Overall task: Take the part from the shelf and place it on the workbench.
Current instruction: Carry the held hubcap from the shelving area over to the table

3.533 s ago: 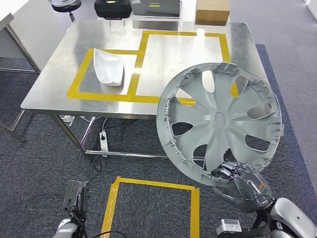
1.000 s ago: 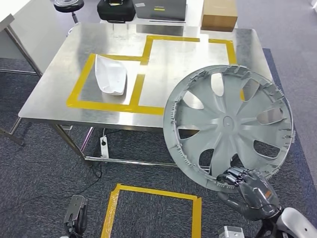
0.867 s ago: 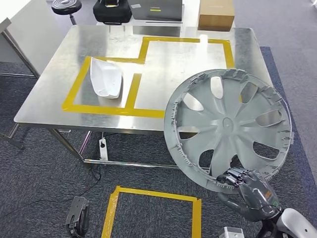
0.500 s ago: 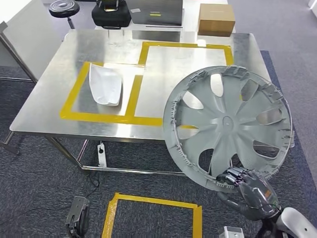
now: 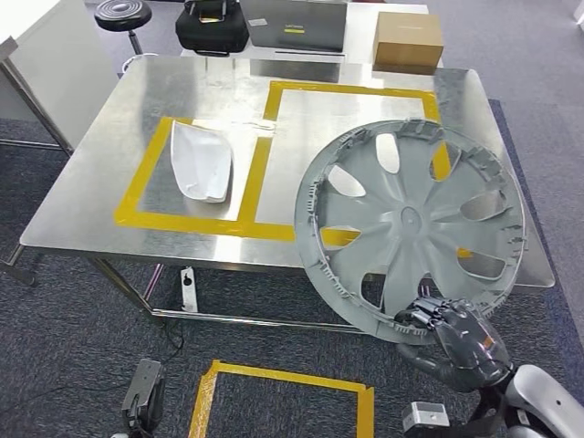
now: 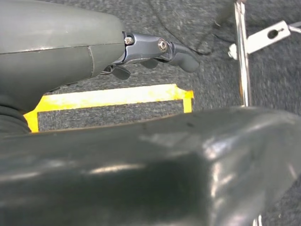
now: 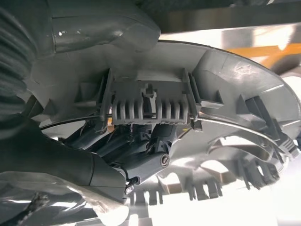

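Observation:
A large grey wheel cover (image 5: 410,224) is held up tilted in front of the steel workbench (image 5: 103,173), overlapping its near right corner. My right hand (image 5: 458,342) grips the cover's lower rim, thumb under and fingers over the edge. The right wrist view shows the ribbed inside of the wheel cover (image 7: 213,89) with my fingers (image 7: 142,155) curled around its rim. My left hand (image 6: 156,49) hangs low above the carpet with its fingers apart and nothing in it; the left arm's end (image 5: 141,397) is at the bottom of the head view.
A white curved part (image 5: 200,160) lies in the left yellow-taped square on the workbench. A larger taped rectangle (image 5: 289,91) is beside it. A cardboard box (image 5: 408,36), black bag (image 5: 210,23) and stool (image 5: 122,14) stand behind. Yellow floor tape (image 5: 282,379) marks the carpet.
The view has shifted as I came closer to the bench. The wheel cover now overlaps more of the table's right side, still in my right hand.

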